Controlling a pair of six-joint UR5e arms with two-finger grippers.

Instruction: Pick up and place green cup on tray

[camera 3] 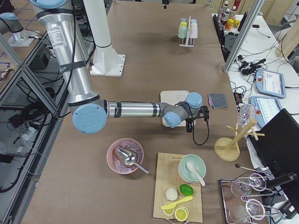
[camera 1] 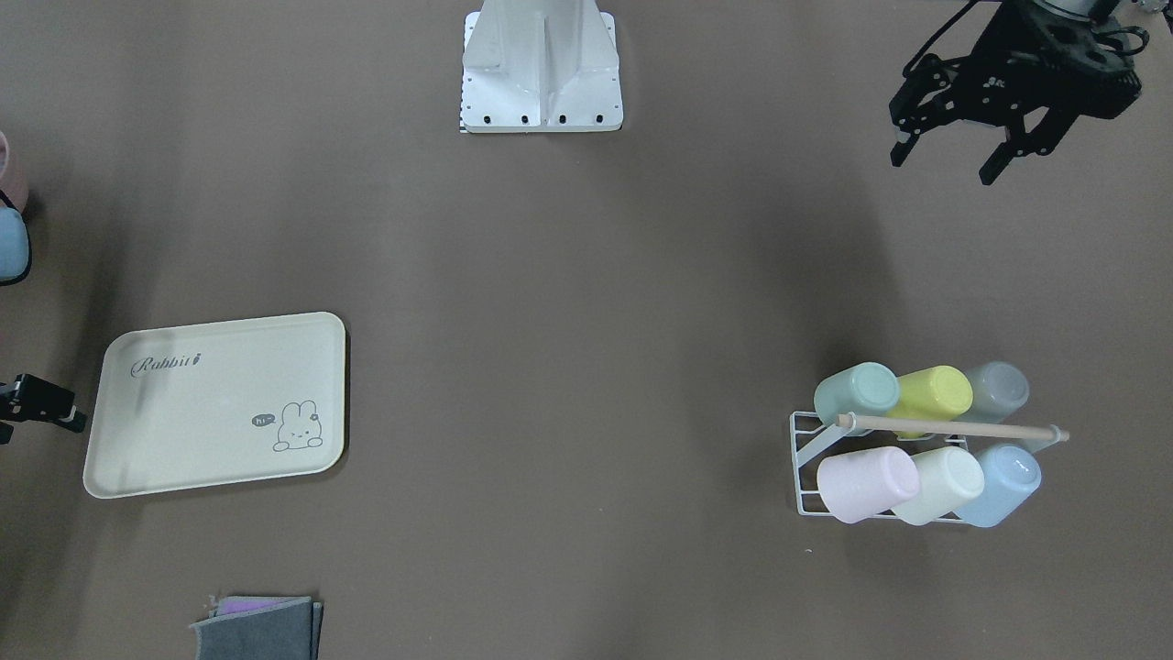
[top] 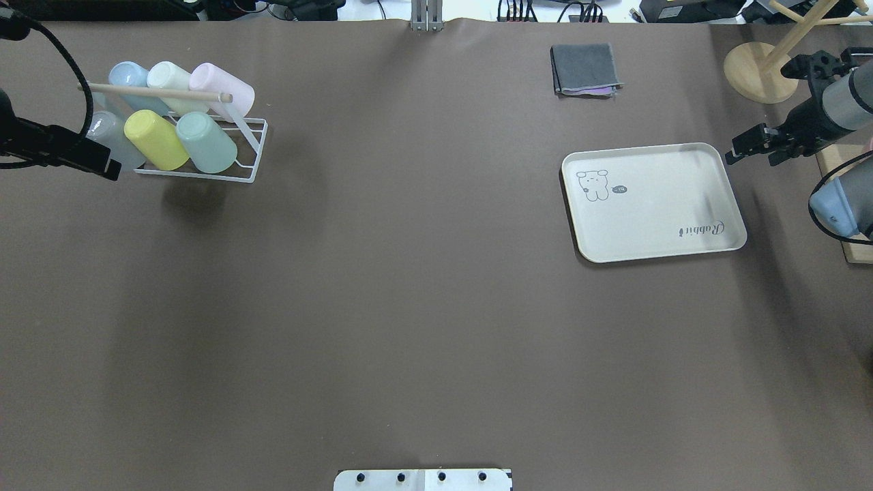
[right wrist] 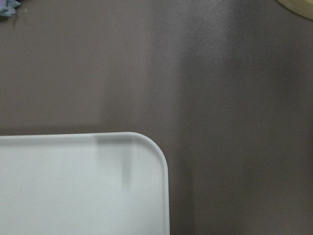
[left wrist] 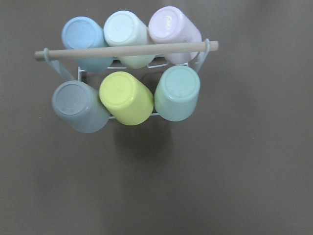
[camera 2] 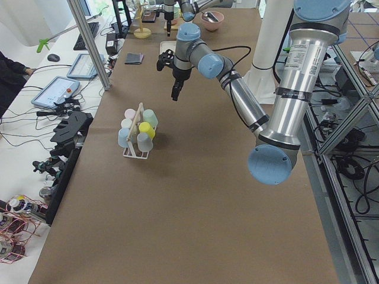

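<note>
Even overhead light, soft shadows, sharp

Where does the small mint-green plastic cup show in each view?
Front-facing: small mint-green plastic cup, right side, upper-left in white wire rack.
Overhead: cup upper left, rack's lower-right.
Exterior left: cup centre-left.
Exterior right: cup top, far.
Left wrist: cup centre.
Right wrist: absent.
Landmark: rack's wooden rod.

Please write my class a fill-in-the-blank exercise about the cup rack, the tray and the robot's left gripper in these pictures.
1. The rack holds ___ cups.
2. In its own row, the green cup lies next to the ___ cup.
3. The word printed on the tray is ___.
4. The left gripper hovers with its jaws ___.

Missing words: six; yellow; Rabbit; open.
</note>
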